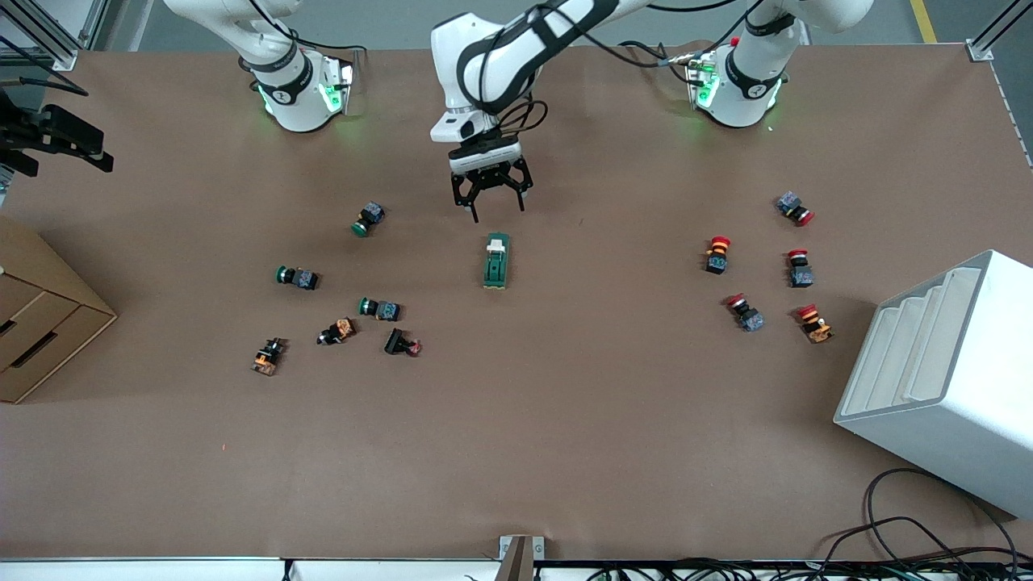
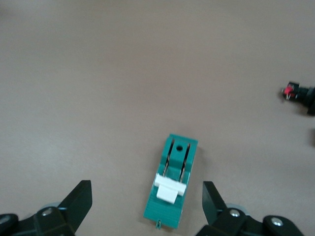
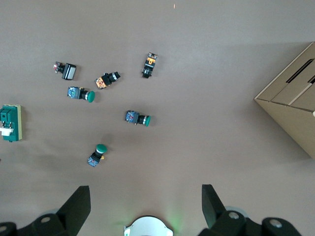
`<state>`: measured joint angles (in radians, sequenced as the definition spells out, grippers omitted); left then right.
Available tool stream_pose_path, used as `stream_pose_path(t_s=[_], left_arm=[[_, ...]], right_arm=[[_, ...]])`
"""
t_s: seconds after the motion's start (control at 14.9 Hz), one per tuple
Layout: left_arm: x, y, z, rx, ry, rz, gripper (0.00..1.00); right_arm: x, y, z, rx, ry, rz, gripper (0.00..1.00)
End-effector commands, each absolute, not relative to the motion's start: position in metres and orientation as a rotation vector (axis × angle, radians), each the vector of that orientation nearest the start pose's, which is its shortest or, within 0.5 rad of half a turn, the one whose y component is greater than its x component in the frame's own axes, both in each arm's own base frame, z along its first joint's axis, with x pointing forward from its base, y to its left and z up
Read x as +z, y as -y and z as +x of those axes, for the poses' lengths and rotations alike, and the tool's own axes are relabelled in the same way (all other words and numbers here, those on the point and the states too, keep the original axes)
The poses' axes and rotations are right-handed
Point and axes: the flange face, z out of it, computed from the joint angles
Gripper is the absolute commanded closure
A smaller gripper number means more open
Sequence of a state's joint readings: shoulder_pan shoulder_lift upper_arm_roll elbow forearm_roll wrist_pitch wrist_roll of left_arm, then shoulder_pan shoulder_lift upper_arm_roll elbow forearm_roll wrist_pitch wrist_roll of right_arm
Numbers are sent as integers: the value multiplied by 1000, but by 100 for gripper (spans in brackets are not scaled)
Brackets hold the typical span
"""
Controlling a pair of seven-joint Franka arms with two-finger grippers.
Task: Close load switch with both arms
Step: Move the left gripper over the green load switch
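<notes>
The load switch (image 1: 495, 261), a dark-green block with a white lever piece at the end toward the robots' bases, lies flat in the middle of the table. My left gripper (image 1: 498, 208) hangs open well above the table, over the spot right by the lever end. In the left wrist view the load switch (image 2: 172, 184) lies in line with the wide gap of the left gripper (image 2: 146, 191), touching neither finger. My right gripper (image 3: 145, 191) is open and empty, high above its own base, and at the left edge of the front view. The right wrist view catches the load switch (image 3: 11, 123) at its edge.
Green push buttons (image 1: 368, 219) and orange ones (image 1: 267, 356) are scattered toward the right arm's end. Red-capped buttons (image 1: 717, 254) lie toward the left arm's end, beside a white stepped tray (image 1: 944, 379). A cardboard box (image 1: 40, 323) stands at the right arm's end.
</notes>
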<state>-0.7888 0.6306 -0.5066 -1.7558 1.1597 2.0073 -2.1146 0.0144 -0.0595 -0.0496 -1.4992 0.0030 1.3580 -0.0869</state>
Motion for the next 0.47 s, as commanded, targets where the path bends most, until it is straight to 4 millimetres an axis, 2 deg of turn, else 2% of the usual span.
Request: stream_pose_path(t_s=[0.0,0.2,0.33,0.4], left_arm=[[212,597,249,-1087,210,-2826,1],[195,595,247,-1126,143,-2811,1],[184,594,246,-1167,104,-2803,4],[174,588,243,-1201,41,-2786,5]], right_arm=[[666,24,519,132,67,-3130,0],[651,23,538,95,78,-3130,0],[629,20,556,112,93,-3145,0],[627,19,559,104,96,-3140,0]])
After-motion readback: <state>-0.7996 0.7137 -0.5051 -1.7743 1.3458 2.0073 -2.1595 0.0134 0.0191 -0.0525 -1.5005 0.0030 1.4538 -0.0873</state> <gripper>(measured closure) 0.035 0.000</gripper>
